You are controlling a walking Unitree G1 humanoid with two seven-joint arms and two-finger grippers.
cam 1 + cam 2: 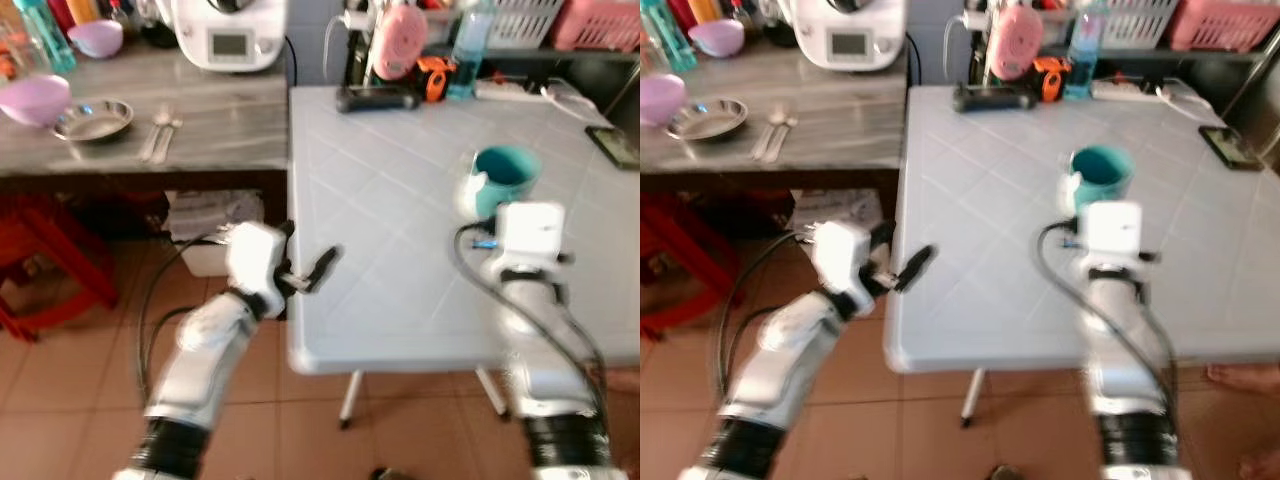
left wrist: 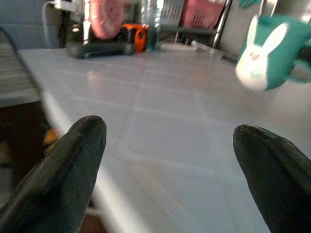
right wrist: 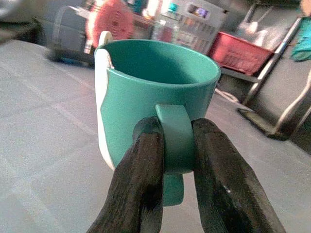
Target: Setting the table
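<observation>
A teal mug (image 1: 505,175) with a white rabbit face on its side stands upright over the white tiled table (image 1: 400,250). My right gripper (image 3: 175,160) is shut on the mug's handle (image 3: 176,138), its two black fingers pinching it from both sides. My left gripper (image 1: 318,268) is open at the table's left edge, with nothing between its fingers (image 2: 73,160). From the left wrist view the mug (image 2: 269,58) is seen ahead across the tabletop.
A grey counter (image 1: 200,140) to the left carries a steel plate (image 1: 93,120), spoons (image 1: 158,135), purple bowls (image 1: 35,98) and a white appliance (image 1: 230,35). At the table's far edge lie a black device (image 1: 375,98), a pink item, a bottle. A phone (image 1: 612,145) lies right. Red stool (image 1: 40,270) below.
</observation>
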